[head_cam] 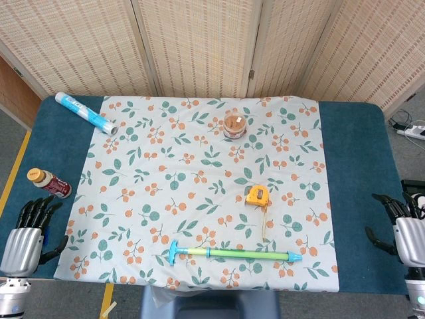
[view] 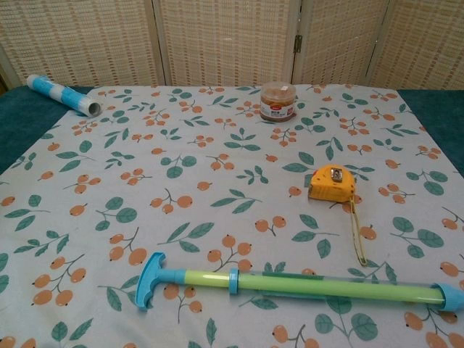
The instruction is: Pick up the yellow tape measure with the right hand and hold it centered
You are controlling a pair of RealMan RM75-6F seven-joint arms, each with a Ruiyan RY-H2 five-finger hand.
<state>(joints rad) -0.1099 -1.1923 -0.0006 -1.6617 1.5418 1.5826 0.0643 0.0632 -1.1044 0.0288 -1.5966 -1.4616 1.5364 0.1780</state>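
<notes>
The yellow tape measure (head_cam: 257,195) (view: 333,183) lies on the floral cloth right of centre, with its wrist strap trailing toward the near edge. My right hand (head_cam: 403,227) hovers above the table's right edge, fingers apart and holding nothing, far to the right of the tape measure. At the left edge my left hand (head_cam: 30,229) also holds nothing, its fingers spread. Neither hand shows in the chest view.
A green and blue tube-shaped pump (head_cam: 232,253) (view: 290,283) lies near the front edge, just in front of the tape. A small brown jar (head_cam: 234,125) (view: 278,101) stands at the back. A blue-white roll (head_cam: 86,113) (view: 64,94) lies back left, a small bottle (head_cam: 48,183) on the left.
</notes>
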